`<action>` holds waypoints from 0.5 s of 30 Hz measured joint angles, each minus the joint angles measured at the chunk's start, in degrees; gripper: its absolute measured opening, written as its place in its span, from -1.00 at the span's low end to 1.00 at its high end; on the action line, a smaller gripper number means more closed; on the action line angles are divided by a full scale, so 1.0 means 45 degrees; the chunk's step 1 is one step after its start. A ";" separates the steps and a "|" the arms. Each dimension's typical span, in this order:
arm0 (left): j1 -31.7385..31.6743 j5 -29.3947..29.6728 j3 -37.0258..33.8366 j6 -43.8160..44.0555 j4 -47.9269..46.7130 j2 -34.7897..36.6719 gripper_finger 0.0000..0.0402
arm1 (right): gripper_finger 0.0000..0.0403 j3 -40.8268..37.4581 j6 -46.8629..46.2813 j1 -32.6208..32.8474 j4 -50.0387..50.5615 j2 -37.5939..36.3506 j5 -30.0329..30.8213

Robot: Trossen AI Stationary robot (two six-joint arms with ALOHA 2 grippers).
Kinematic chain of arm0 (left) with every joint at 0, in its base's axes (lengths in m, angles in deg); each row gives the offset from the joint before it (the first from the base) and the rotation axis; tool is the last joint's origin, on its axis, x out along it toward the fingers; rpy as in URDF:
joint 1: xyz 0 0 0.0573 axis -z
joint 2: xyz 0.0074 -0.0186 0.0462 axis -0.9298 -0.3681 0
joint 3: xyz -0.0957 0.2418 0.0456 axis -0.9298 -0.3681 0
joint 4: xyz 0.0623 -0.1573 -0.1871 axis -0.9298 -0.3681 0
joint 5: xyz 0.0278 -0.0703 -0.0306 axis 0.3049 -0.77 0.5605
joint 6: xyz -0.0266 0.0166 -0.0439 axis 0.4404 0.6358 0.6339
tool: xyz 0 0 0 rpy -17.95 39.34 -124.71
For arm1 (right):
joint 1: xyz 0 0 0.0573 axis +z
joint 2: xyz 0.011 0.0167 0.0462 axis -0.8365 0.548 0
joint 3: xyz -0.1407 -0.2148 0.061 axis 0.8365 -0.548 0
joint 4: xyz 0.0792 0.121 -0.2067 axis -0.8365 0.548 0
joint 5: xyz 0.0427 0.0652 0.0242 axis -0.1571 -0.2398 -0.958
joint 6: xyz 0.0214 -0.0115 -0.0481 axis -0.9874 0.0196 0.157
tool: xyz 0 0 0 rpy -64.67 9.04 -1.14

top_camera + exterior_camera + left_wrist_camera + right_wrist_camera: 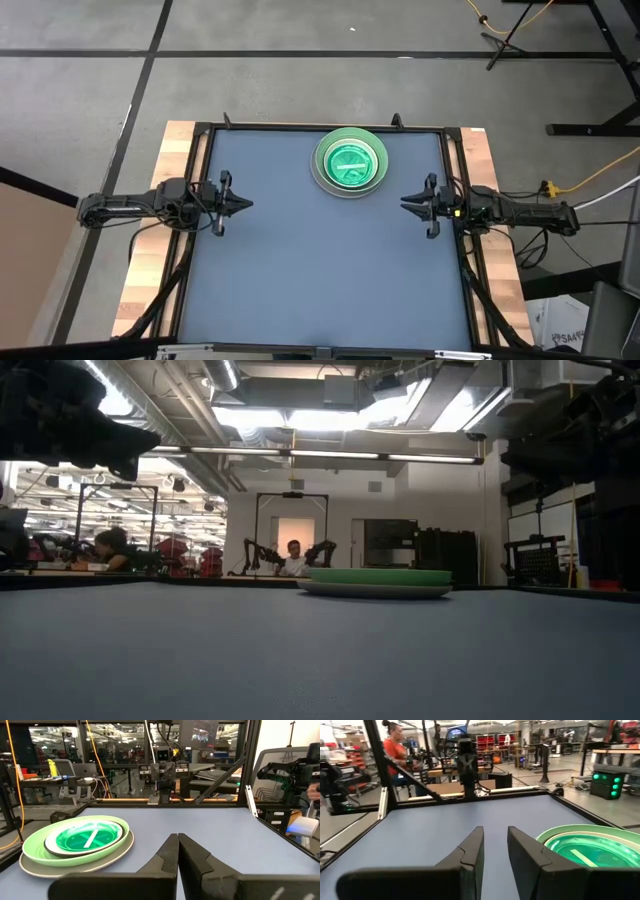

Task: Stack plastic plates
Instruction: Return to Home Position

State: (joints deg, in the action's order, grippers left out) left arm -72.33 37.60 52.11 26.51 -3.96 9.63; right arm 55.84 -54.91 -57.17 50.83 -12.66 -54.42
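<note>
Blue-grey table (320, 280): plate stack (350, 163) at 12 o'clock, lying flat, rims up, translucent green topmost. Left gripper (245, 205) pinched together; right gripper (406, 203) slightly apart.

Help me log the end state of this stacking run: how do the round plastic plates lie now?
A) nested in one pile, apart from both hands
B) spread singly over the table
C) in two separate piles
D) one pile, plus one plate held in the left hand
A: the round plastic plates sit nested in a single pile on the blue-grey table, a translucent green one on top, while the left hand and right hand hold nothing off to either side.
</note>
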 joint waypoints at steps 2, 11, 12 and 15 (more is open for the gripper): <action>0.0000 0.0006 0.0006 0.0005 -0.0118 0.0000 -1.00 | -0.61 0.0000 0.0026 0.0003 0.0022 0.0000 -0.0102; 0.0000 0.0015 0.0010 0.0733 -0.0153 0.0000 -1.00 | -0.61 0.0000 0.0025 -0.0001 0.0036 0.0000 -0.0107; -0.0002 0.0015 0.0010 0.0741 -0.0156 0.0000 -1.00 | -0.61 0.0000 0.0026 0.0002 0.0041 0.0000 -0.0107; 0.0001 0.0035 0.0010 0.0744 -0.0161 0.0000 -1.00 | -0.61 0.0000 0.0023 0.0002 0.0046 0.0000 -0.0107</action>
State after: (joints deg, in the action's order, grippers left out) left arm -72.33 37.76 52.16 29.86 -4.68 9.63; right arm 55.84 -54.81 -57.16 51.04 -12.66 -54.90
